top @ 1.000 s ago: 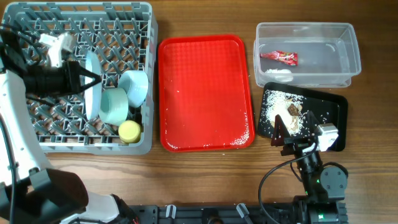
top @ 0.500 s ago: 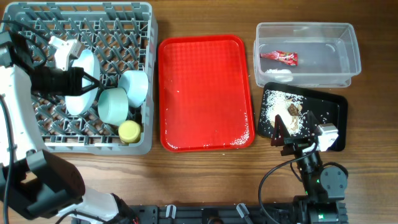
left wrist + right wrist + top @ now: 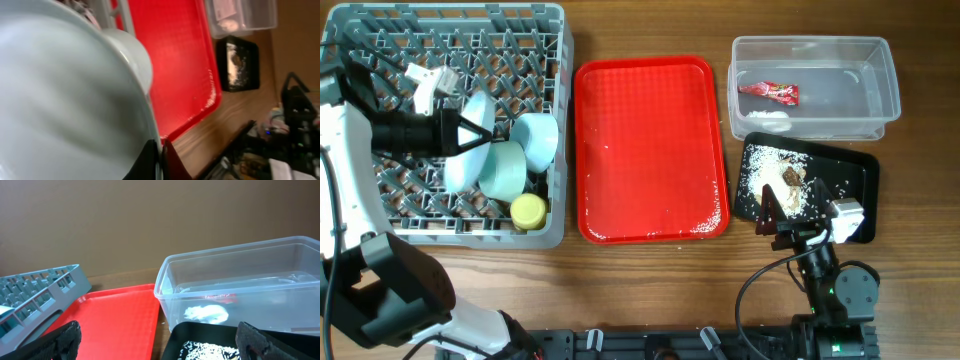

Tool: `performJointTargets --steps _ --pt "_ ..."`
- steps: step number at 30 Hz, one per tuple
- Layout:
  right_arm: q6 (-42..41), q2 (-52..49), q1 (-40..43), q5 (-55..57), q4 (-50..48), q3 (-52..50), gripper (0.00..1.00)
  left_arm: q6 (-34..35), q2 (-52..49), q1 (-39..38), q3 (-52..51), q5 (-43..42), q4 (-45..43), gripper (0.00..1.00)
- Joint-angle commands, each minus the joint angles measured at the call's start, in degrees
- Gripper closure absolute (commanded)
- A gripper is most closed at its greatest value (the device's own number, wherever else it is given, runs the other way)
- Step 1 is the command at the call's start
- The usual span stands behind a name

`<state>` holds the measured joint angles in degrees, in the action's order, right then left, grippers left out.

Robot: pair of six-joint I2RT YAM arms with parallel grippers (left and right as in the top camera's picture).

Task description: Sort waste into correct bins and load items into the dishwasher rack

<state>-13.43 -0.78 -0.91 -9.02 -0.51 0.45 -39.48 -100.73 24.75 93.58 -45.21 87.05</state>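
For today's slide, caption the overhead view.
Left gripper holds the pale-blue plate tilted over the dishwasher rack, next to the red tray.

A large red serving tray lies flat in the middle of a brown wooden table, its long sides running near to far.

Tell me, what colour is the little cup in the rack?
Yellow. The cup shows best in the overhead view.
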Motion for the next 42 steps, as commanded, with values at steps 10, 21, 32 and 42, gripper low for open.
performJointTargets --steps 10,21,32,42 --pt "-0.1 0.2 0.2 -1.2 -0.3 -0.2 0.00 -6.4 0.3 7.0 -0.3 -3.7 0.7 0.92" --pt "-0.1 0.2 0.2 -1.2 -0.3 -0.2 0.00 6.1 2.2 8.4 5.3 -7.4 6.7 0.00" --pt "-0.1 0.2 0.2 -1.2 -0.3 -0.2 0.00 11.5 29.7 -4.2 6.5 -5.3 8.0 0.00" --pt "-0.1 0.2 0.2 -1.2 -0.3 -0.2 0.00 15.5 45.8 -14.4 5.7 -2.2 5.1 0.00"
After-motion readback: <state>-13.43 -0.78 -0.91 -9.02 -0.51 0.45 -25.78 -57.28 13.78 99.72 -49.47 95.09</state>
